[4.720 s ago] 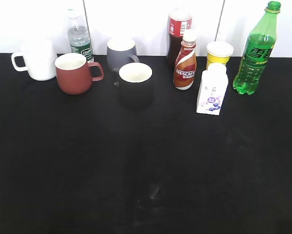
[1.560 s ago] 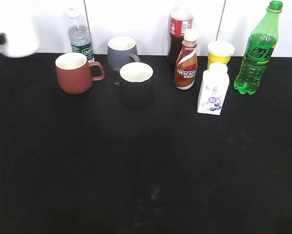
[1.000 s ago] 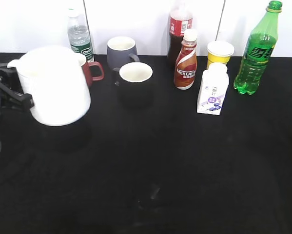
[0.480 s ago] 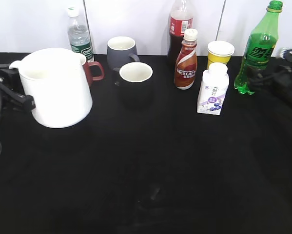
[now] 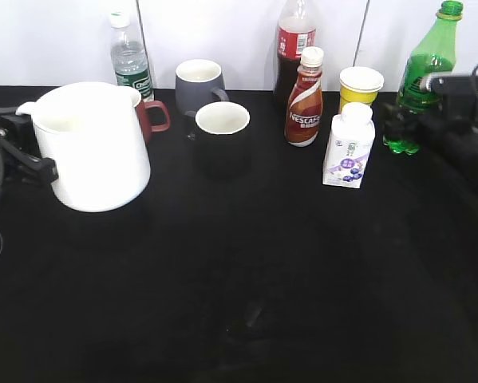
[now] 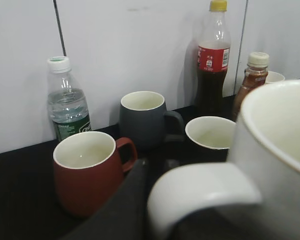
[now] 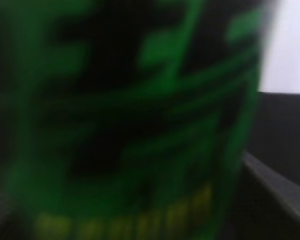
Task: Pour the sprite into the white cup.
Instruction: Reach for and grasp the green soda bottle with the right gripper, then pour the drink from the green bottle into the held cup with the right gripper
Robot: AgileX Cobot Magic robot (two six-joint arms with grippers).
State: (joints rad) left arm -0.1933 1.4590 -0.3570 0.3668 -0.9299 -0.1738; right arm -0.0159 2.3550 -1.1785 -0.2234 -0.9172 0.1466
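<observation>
A black table runs back to a white panelled wall. At its far right corner stands the sprite, a tall translucent green plastic bottle with a green cap, upright; half a second ago it stood clear, and now the right gripper has closed in around its lower body. The right wrist view is filled by the blurred green label, so the bottle sits right at the jaws, but whether they have clamped yet I cannot tell. Just left of it stand a small white carton, a yellow cup with a white rim and a brown coffee bottle. Across the table, the plain white ceramic cup is held by its loop handle in the left gripper, clenched on it, hardly moved in the last half second. By my judgement the cup is presented, and grasping and lifting the bottle comes next.
</observation>
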